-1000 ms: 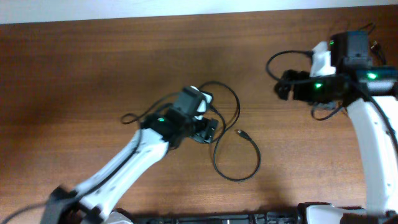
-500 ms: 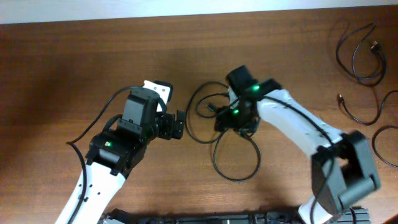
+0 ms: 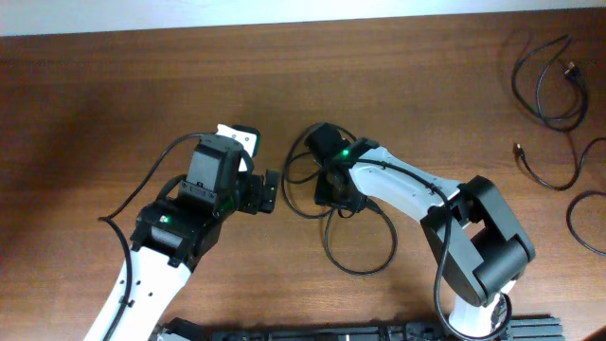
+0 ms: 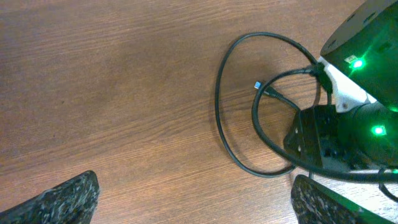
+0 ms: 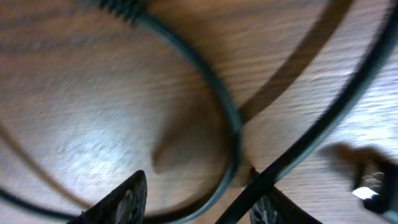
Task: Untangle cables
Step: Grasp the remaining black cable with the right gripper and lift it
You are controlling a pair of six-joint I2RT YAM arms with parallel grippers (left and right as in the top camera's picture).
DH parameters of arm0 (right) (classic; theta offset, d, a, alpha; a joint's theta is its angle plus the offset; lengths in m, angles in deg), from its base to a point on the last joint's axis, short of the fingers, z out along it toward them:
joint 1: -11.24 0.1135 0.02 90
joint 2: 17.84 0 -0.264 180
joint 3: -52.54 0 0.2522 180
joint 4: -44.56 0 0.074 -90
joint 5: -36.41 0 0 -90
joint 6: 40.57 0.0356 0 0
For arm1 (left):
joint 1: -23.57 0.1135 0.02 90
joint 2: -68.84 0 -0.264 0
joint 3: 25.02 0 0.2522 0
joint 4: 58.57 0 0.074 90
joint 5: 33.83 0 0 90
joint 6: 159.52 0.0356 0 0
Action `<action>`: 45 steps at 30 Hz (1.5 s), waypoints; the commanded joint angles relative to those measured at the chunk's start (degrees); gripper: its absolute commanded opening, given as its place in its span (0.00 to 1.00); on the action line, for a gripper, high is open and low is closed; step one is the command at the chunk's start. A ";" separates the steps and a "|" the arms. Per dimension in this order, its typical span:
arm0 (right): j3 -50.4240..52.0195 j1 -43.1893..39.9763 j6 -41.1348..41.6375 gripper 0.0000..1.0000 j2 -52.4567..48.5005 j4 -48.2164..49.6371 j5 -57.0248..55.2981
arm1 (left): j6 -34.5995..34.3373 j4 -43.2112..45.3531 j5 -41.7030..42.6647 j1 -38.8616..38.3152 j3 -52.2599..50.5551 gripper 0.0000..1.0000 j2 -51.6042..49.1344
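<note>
A tangle of black cables (image 3: 358,274) lies mid-table, with one wide loop toward the front and smaller loops behind it. My right gripper (image 3: 331,188) is down on the smaller loops. In the right wrist view its fingers (image 5: 127,199) stand partly apart, and a curved cable (image 5: 231,127) runs between them without being pinched. A second cable (image 5: 323,127) crosses over the right finger. A silver plug (image 5: 368,182) lies just beyond. My left gripper (image 3: 272,192) is wide open just left of the tangle, over bare wood (image 4: 196,199). The cable loop (image 4: 219,118) and a plug tip (image 4: 257,86) lie ahead of it.
Separate loose cables lie at the far right: one looped at the back (image 3: 544,87), one curved below it (image 3: 551,178), one at the edge (image 3: 579,223). The table's back edge (image 3: 284,26) runs along the top.
The right arm swung from the far right to the tangle, and its jaws have narrowed around a cable. The left gripper drew back left off the tangle and opened.
</note>
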 commanded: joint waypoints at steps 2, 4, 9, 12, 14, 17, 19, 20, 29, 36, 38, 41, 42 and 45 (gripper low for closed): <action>0.28 0.26 4.00 0.41 -2.43 -0.26 -5.66 | 0.72 -1.31 -0.70 0.28 0.83 0.99 0.59; 0.31 0.26 4.00 0.24 -3.45 -0.44 -5.68 | 0.72 -1.29 -0.70 0.28 0.83 0.99 0.59; 0.24 0.11 3.21 0.04 -3.89 -0.33 -5.68 | 0.72 -1.27 -0.68 0.22 0.83 0.99 0.59; -1.75 -1.57 -5.57 0.04 -3.72 -1.36 -5.60 | 0.72 -1.29 -0.68 0.22 0.83 0.99 0.59; -4.72 -3.50 -11.34 0.04 -3.23 -4.55 -6.36 | 0.72 -1.27 -0.68 0.22 0.83 0.99 0.59; -11.98 -7.52 -16.85 0.04 -2.91 -12.13 -10.36 | 0.72 -1.27 -0.68 0.22 0.83 0.99 0.59; -17.62 -10.25 -21.09 0.04 -2.91 -16.94 -11.19 | 0.72 -1.29 -0.68 0.22 0.83 0.99 0.59; -21.68 -12.04 -23.74 0.04 -2.91 -19.89 -11.23 | 0.72 -1.29 -0.68 0.22 0.83 0.99 0.59; -38.71 -23.30 -33.03 0.04 -2.91 -19.28 -11.67 | 0.72 -1.27 -0.68 0.22 0.83 0.99 0.59; -36.61 -31.52 -33.81 0.04 -3.54 -11.28 -11.67 | 0.72 -1.29 -0.68 0.22 0.83 0.99 0.59; -36.17 -32.89 -33.81 0.04 -4.02 -11.08 -11.65 | 0.72 -1.27 -0.68 0.22 0.83 0.99 0.59; -36.04 -34.38 -33.83 0.04 -5.01 -10.54 -11.98 | 0.70 -1.29 -0.68 0.22 0.83 0.99 0.59; -36.04 -35.26 -33.81 0.04 -5.53 -8.72 -13.81 | 0.72 -1.29 -0.68 0.22 0.83 0.99 0.59; -36.04 -37.09 -33.81 0.04 -6.27 -4.42 -19.15 | 0.72 -1.27 -0.68 0.22 0.83 0.99 0.59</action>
